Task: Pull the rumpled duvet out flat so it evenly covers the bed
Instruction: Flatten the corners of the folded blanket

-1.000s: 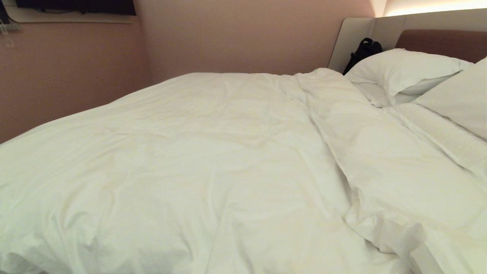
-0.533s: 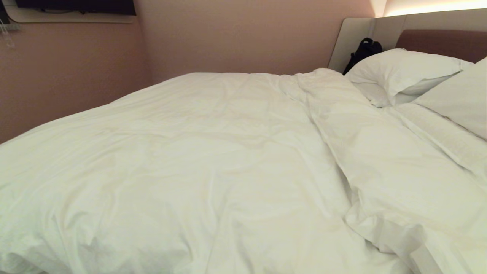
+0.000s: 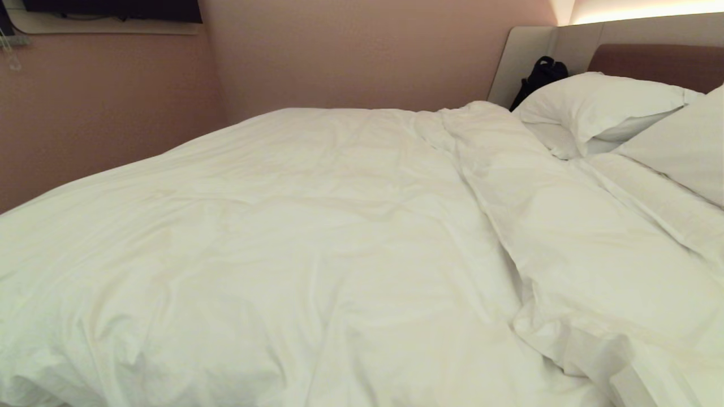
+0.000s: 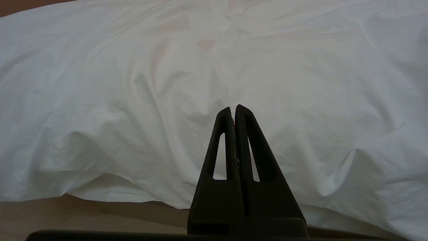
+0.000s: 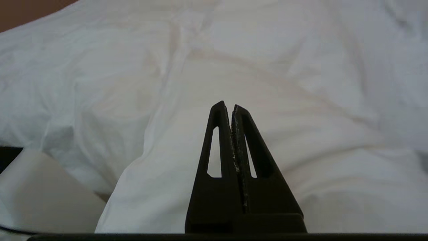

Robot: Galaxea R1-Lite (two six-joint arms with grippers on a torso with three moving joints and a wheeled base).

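I see the big puffy white duvet (image 3: 317, 254) spread over the wide low bed (image 3: 645, 62), with soft creases and a long fold running toward the two plump white pillows (image 3: 599, 107) at the padded headboard. My left gripper (image 4: 233, 108), black and pointy, is pinched tight with nothing in it; it hangs just off the duvet's hanging edge, above the brown floor (image 4: 67, 214). My right gripper (image 5: 227, 106) is also pinched tight and empty, pointing at a fat fold of duvet right in front of it.
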